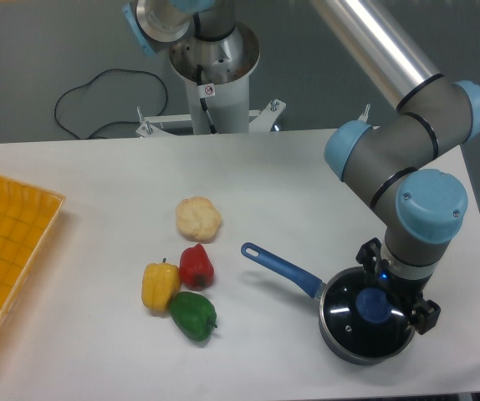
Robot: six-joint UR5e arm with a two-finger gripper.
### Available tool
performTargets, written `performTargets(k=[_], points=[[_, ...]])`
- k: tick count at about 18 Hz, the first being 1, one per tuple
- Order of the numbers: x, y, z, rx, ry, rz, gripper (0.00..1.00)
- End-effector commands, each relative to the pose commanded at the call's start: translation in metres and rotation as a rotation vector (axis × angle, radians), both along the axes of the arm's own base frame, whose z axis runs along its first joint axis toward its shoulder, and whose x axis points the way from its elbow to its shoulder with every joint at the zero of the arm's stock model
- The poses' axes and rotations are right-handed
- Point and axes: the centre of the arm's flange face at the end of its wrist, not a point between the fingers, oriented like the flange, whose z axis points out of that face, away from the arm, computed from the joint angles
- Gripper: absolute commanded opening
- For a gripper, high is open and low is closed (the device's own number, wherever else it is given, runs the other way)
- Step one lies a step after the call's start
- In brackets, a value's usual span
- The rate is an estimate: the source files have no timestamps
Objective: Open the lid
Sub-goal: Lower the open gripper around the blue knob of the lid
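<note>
— Operator: Where is the lid, and what is the claw doing?

— Desk: Lid (359,322) on the saucepan (344,348), front right of the white table (98,184); you can see its dark glass, thin metal rim and the blue knob (373,306) at its centre; the pan's long blue handle (279,268) points up and to the left. Your claw (384,294) is down over the lid's far right side, right at the knob; it is wide open, not closed on the knob; two black fittings stick out at either side of the wrist, one just above the rim, one at its right edge.

— Operator: And the rest of the table?

— Desk: Left of the pan, well apart from it, you have three peppers in a tight cluster: yellow pepper (160,285), red pepper (196,266), green pepper (193,315) in front; a pale, lumpy item (198,219) lies just behind them; a yellow tray (10,251) sits at the left edge; a black cable (106,100) loops behind the table beside the arm's base (215,71).
</note>
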Motion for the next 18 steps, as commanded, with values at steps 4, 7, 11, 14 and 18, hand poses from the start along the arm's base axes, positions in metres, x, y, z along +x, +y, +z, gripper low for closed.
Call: performTargets(k=[4, 7, 11, 14, 18], points=[[0.002, 0.001, -0.01, -0.009, -0.014, -0.029, 1.0], [0.001, 0.001, -0.017, -0.013, -0.024, -0.031, 1.0], [0.001, 0.003, -0.019, -0.012, -0.025, -0.031, 1.0], [0.002, 0.006, -0.025, -0.015, -0.027, -0.037, 1.0], [0.002, 0.007, -0.027, -0.015, -0.028, -0.039, 1.0]])
